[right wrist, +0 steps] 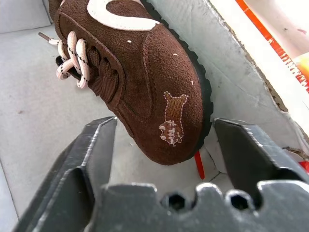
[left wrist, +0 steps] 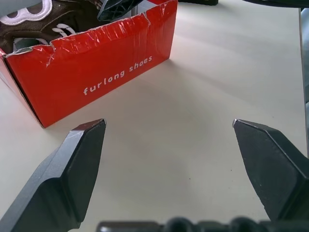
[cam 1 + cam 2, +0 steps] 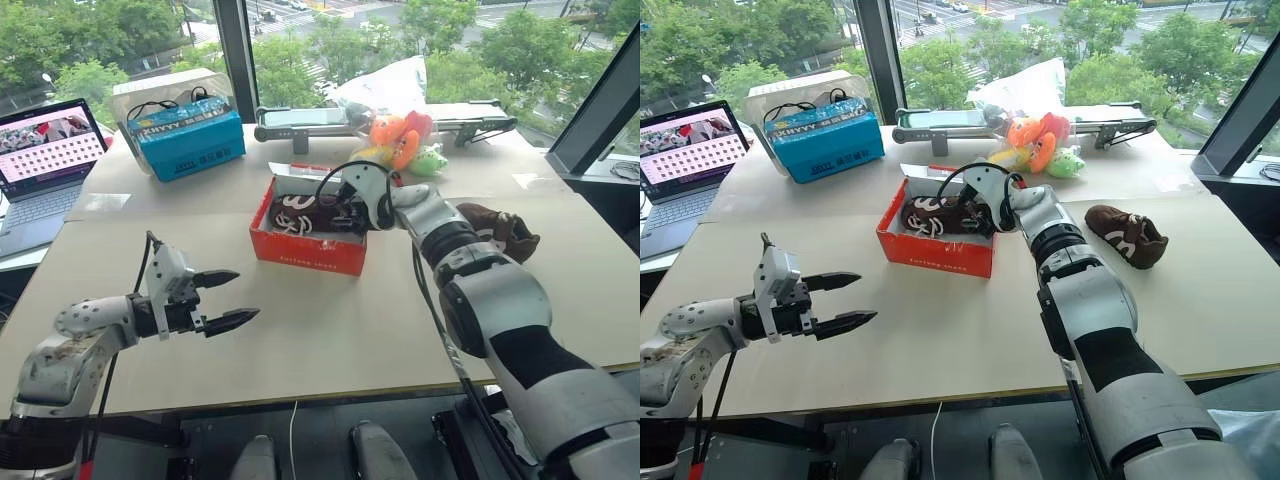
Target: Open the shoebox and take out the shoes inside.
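Shoebox (image 3: 935,238) sits open near the middle of the tan table (image 3: 940,350), its red front wall with the lettering facing the robot and its torn top edge showing white card inside. One brown shoe (image 3: 940,214) with white markings and pale laces lies in it. The second shoe (image 3: 1127,235) rests on the bare table to the right of the box, well apart from it.

The right arm is stretched forward and angled inward to the left, the wrist tipped downward so the right gripper (image 1: 161,145) reaches into the right end of the box. From its wrist camera the two black fingers (image 1: 94,150) stand apart on either side of the shoe's rounded end, with a gap visible on each side; they straddle the suede without clamping it.

The left arm is bent and held low over the table's near left part, forearm roughly level, pointing toward the right. The left gripper (image 3: 232,297) has its fingers spread wide with nothing between them, hovering just above the tabletop, short of the box's front wall.

Behind the box lie orange and green plush toys (image 3: 1038,140); a blue box (image 3: 825,140) with cables stands at the back left, and an open laptop (image 3: 685,150) sits at the far left edge.
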